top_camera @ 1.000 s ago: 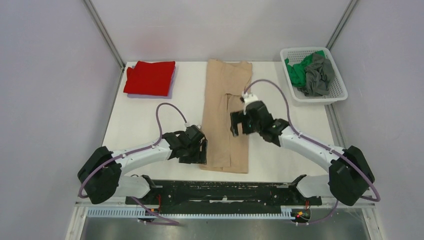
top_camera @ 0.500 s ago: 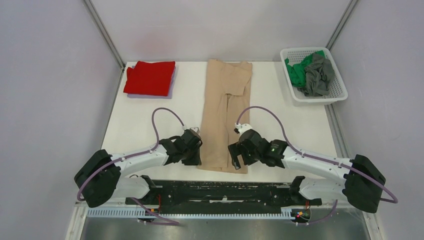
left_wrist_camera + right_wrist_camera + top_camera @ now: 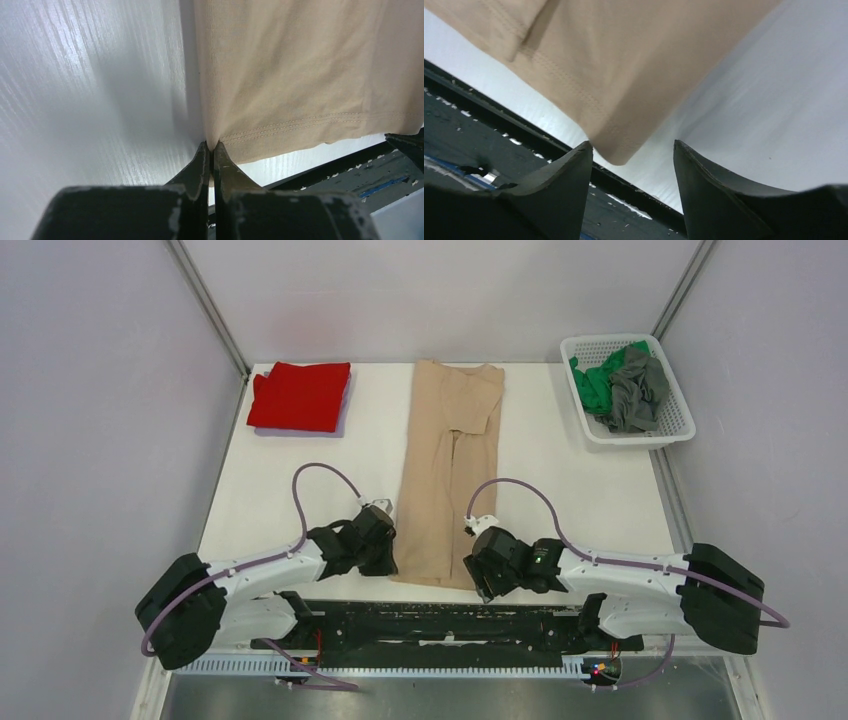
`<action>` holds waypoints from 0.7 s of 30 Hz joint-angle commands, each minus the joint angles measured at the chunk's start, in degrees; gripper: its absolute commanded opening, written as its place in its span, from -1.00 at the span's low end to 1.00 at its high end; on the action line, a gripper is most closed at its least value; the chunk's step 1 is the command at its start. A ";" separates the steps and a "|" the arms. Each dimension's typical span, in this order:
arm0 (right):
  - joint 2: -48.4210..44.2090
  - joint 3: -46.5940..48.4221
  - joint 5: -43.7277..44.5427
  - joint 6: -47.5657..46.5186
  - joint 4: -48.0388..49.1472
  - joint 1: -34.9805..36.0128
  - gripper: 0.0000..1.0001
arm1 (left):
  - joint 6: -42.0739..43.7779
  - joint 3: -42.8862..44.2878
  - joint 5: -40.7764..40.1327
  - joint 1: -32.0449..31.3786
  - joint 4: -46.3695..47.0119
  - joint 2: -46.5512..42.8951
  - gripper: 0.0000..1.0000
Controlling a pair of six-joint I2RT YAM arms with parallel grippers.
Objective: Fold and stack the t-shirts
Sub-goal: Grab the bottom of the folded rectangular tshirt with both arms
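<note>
Top external view: the beige t-shirt [image 3: 445,470] lies as a long, narrow strip down the middle of the white tabletop [image 3: 290,490]. Its shoulders point toward the top of the frame and its hem toward the bottom, where both my arms reach in. A red t-shirt [image 3: 300,395] sits folded at upper left. A green t-shirt [image 3: 593,385] and a grey t-shirt [image 3: 640,390] are heaped in the white mesh basket [image 3: 645,439] at upper right.

Left wrist view: my left fingers [image 3: 199,172] are pressed together at lower centre of the frame, pinching the corner where the strip's side edge meets the stitched hem [image 3: 300,122].

Right wrist view: my right fingers [image 3: 569,175] stand apart. The other hem corner hangs into the gap between them, close to the finger on the frame's left, and is not gripped.

As I read it, the lengthwise fold is done and the step in hand is taking hold of both hem corners to pull the shirt toward me. One corner is secured and the other is only bracketed.

My next move calls for closing the right fingers squarely on that corner and catching every layer. I would then pull both corners together toward the bottom of the frame, sliding the whole shirt along the table toward me. An uneven pull would likely skew the strip.
</note>
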 commanded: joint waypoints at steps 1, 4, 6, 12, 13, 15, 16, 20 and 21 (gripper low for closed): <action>1.02 -1.86 0.23 1.01 3.30 0.67 0.19 | -2.58 -1.62 0.64 -0.02 -1.86 -2.23 -0.96; 1.14 -3.39 0.29 1.30 5.16 0.72 -0.06 | -3.13 -2.31 2.55 -0.02 -1.61 -3.41 -0.96; 1.28 -3.86 0.42 1.61 5.11 0.80 -0.29 | -3.80 -2.91 2.98 -0.03 -1.67 -4.35 -0.96; -1.93 -4.15 -3.53 2.98 2.50 3.44 -0.80 | -7.27 -5.60 6.20 -0.20 -3.70 -9.94 -0.96; -2.48 -4.15 -4.22 3.64 1.75 4.19 -0.91 | -7.90 -6.11 7.05 -0.29 -4.64 -11.92 -0.96; -3.29 -4.28 -5.52 4.76 1.37 5.60 -1.00 | -9.63 -7.75 9.25 -0.55 -5.63 -15.72 -0.96; -3.46 -4.16 -5.63 5.49 1.34 6.05 -1.00 | -10.19 -8.58 11.40 -0.55 -4.84 -17.91 -0.96; -4.29 -1.73 -1.71 6.06 0.86 6.22 -1.00 | -10.91 -7.77 11.34 -0.55 -6.45 -23.49 -0.96; -4.29 -0.53 0.09 5.47 0.59 6.13 -1.00 | -10.69 -6.66 10.29 -0.55 -6.73 -23.85 -0.96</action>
